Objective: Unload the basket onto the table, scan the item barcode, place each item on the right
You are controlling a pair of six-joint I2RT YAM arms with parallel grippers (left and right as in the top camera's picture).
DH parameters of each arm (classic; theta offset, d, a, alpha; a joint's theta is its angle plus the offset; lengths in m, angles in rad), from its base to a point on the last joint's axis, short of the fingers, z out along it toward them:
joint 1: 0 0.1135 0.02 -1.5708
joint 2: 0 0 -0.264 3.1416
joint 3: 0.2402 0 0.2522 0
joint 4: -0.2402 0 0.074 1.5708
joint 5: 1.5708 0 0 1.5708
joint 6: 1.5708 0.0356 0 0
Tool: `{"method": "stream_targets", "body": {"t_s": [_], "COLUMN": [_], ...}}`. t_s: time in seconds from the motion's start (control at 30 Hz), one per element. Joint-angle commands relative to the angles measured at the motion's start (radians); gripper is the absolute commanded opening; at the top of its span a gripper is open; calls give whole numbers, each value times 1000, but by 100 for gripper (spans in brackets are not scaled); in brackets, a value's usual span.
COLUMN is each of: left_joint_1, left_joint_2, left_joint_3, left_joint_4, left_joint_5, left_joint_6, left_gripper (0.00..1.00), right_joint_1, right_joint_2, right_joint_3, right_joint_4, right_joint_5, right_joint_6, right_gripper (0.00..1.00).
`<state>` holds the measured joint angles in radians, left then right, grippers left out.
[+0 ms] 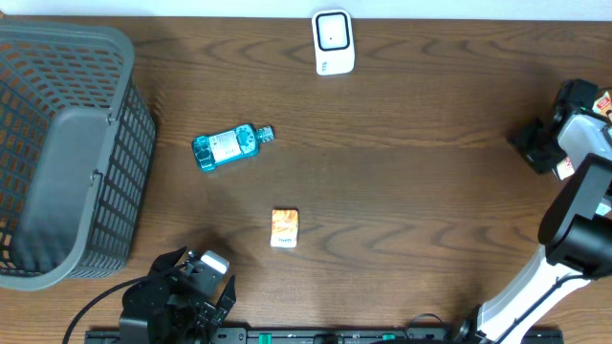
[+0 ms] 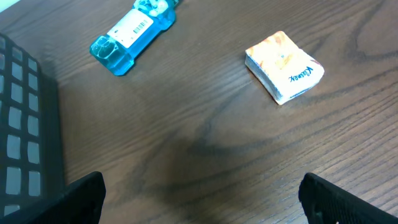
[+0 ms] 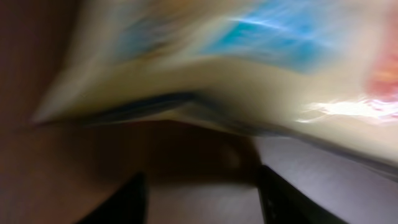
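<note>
A grey mesh basket (image 1: 134,182) is set at the left end of the tabletop (image 1: 411,191). A blue bottle (image 1: 229,146) is laid on its side just right of the basket. An orange tissue pack (image 1: 285,228) is placed farther right of it, well apart.

Ahead of the left gripper (image 2: 202,202) on the table (image 1: 411,172), the tissue pack (image 2: 285,66) lies rightward and the bottle (image 2: 132,30) farther off leftward. The basket (image 1: 67,153) stands beside it, left. The scanner (image 1: 333,42) stands far beyond.

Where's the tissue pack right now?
In the overhead view the tissue pack lies front-centre on the table, nearer the left gripper, with the blue bottle behind it to the left.
</note>
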<state>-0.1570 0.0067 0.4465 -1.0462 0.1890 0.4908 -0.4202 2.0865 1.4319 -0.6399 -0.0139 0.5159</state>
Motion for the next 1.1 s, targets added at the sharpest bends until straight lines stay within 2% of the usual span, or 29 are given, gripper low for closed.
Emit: {"method": "stream_targets", "body": {"t_s": [0.0, 0.07, 0.13, 0.27, 0.57, 0.73, 0.8, 0.93, 1.0, 1.07], "left_joint_1": [4, 4, 4, 4, 4, 4, 4, 4, 4, 4], "left_joint_2": [0, 0, 0, 0, 0, 0, 0, 0, 0, 0], "left_joint_3": [-3, -3, -3, -3, -3, -3, -3, -3, -3, -3], "left_joint_4": [-11, -11, -11, -11, -11, -11, -11, -11, -11, -11], "left_joint_5": [-13, -13, -13, -13, -13, -14, -13, -14, -13, -13], "left_joint_6": [10, 10, 10, 10, 10, 10, 10, 10, 10, 10], "left_gripper": [99, 99, 99, 99, 99, 99, 99, 99, 99, 99], "right_joint_1": [36, 66, 107, 203, 495, 639, 734, 834, 880, 930], "right_joint_2": [-69, -78, -78, -78, -78, -78, -78, -76, -76, -76], "right_joint_3": [15, 15, 15, 12, 12, 12, 12, 11, 11, 11], "right_joint_4": [-19, -60, -135, -275, -488, -456, -398, -315, -281, -245], "right_joint_5": [-594, -747, -830, -827, -826, -825, -739, -562, -531, -529], "right_joint_6": [-167, -226, -256, -301, -536, -664, -778, -805, -806, -833], "right_gripper": [73, 84, 89, 84, 80, 79, 75, 72, 72, 68]}}
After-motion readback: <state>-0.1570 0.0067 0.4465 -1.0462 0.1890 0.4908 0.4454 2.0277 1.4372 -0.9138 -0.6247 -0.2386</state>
